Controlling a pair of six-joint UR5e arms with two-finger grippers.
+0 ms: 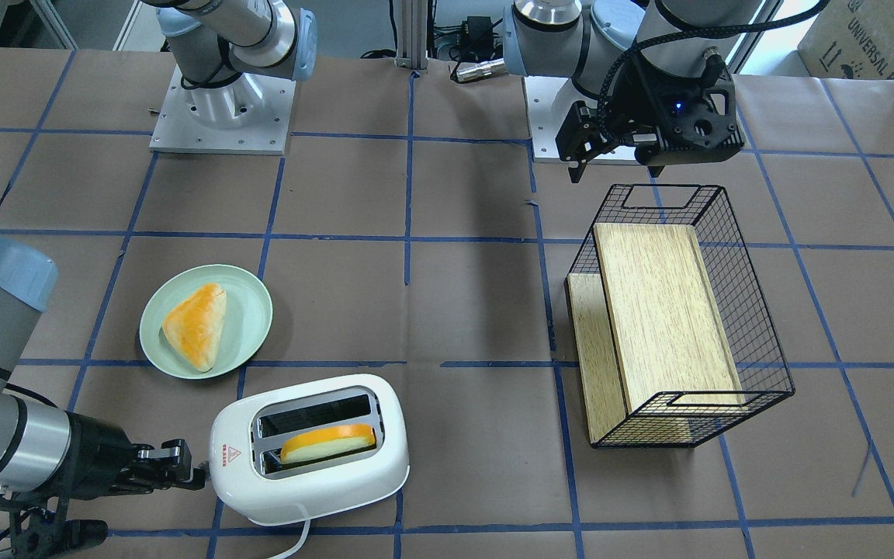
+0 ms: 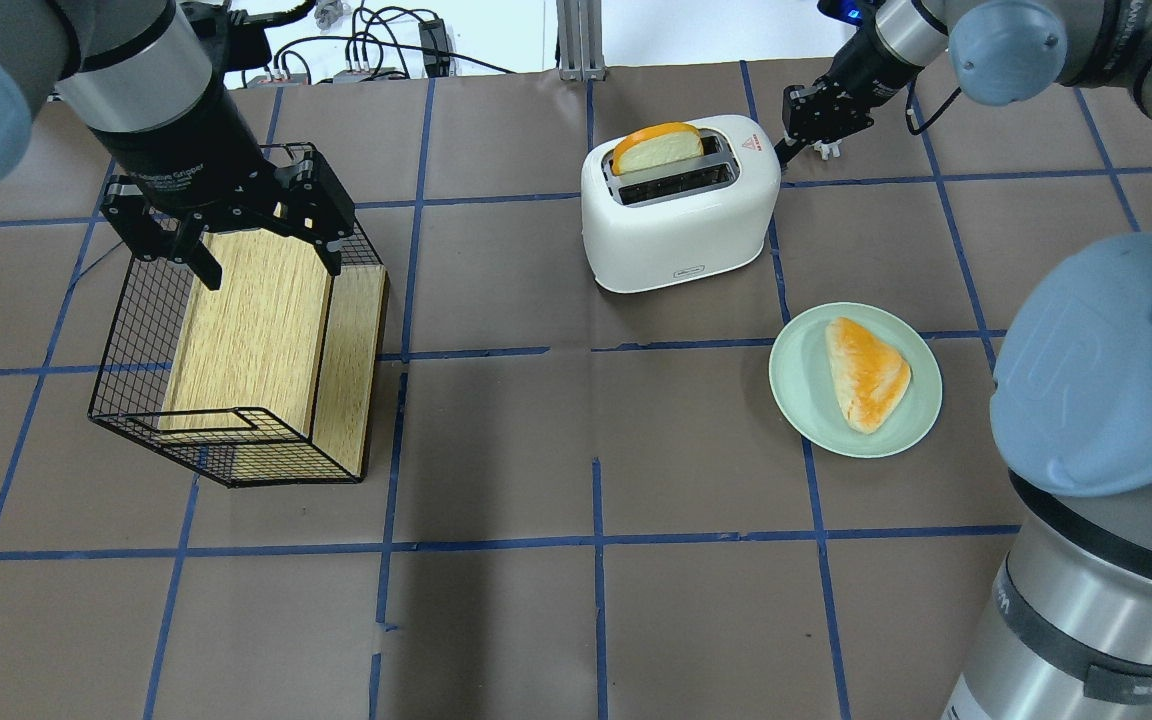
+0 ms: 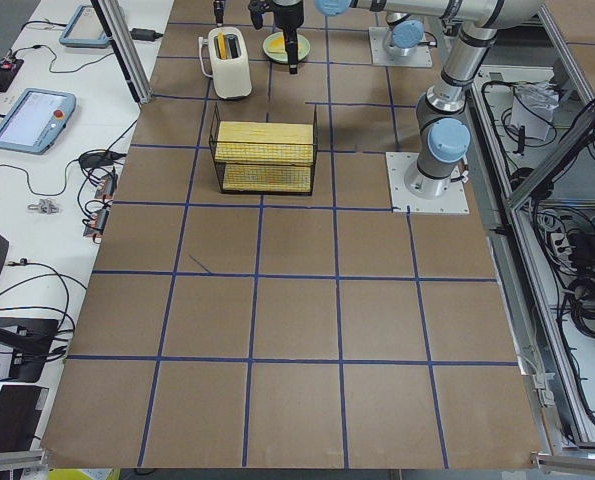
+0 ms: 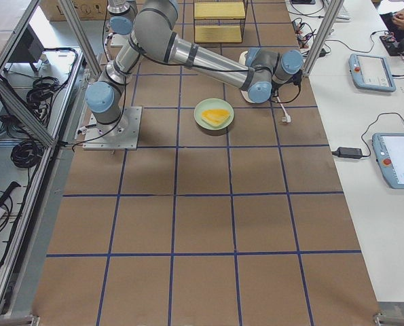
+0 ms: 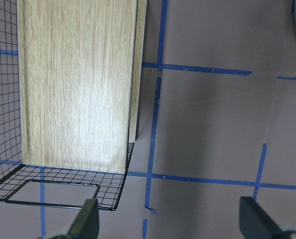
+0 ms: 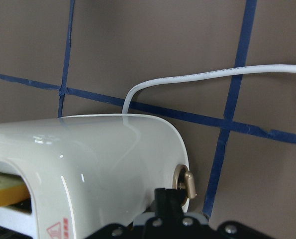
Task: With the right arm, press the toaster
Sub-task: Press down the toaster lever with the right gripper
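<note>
White glossy rounded two-slot plastic toaster point(image 2: 681, 230) sits on the brown paper-covered surface point(image 2: 536, 450), right-arm side, near the pale green round plate point(image 2: 802, 400) holding a golden pastry wedge point(image 2: 866, 370). I see an orange-crusted bread slice point(image 2: 654, 148) standing in one slot. Right claw point(image 1: 197, 471) is at the toaster's lever end, tips apparently pressed together just beside the brass-coloured knob point(image 6: 186, 181); contact unclear. Left claw point(image 2: 266, 255) is spread wide above the black wire basket point(image 2: 131, 350).
</note>
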